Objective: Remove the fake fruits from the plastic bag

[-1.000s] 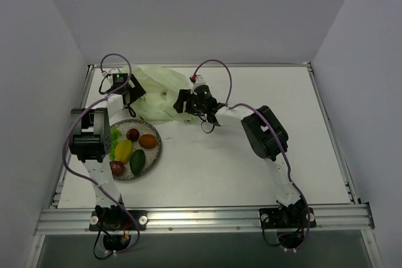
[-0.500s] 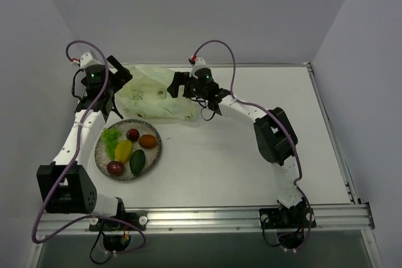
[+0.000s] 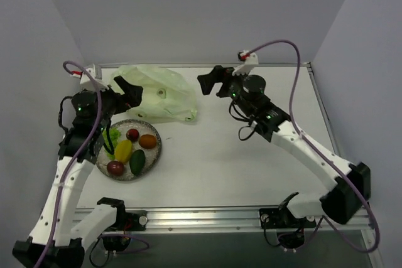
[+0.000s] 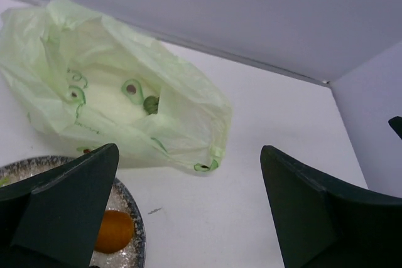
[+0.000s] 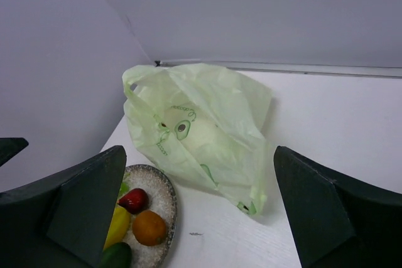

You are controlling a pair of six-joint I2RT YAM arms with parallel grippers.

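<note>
The pale green plastic bag (image 3: 158, 93) lies crumpled and flat on the table at the back left, with neither gripper touching it. Several fake fruits sit on the grey speckled plate (image 3: 157, 152): orange (image 3: 147, 140), dark red (image 3: 132, 134), yellow (image 3: 124, 150), dark green (image 3: 137, 162), maroon (image 3: 115, 167) and light green (image 3: 112, 139). My left gripper (image 3: 129, 93) hovers open over the bag's left end. My right gripper (image 3: 210, 81) hangs open to the right of the bag. The left wrist view shows the bag (image 4: 119, 105) and the orange fruit (image 4: 114, 231). The right wrist view shows the bag (image 5: 201, 123) and the fruits (image 5: 149, 227).
Walls enclose the table on three sides. The plate (image 5: 164, 192) stands near the left edge, just in front of the bag. The left arm (image 3: 69, 174) stretches along the table's left side, and the right arm (image 3: 308, 152) crosses the right half.
Both grippers have drawn away from the bag. The right one opened and pulled back to the right. The left arm swung up and over, and the bag has settled on the table.
</note>
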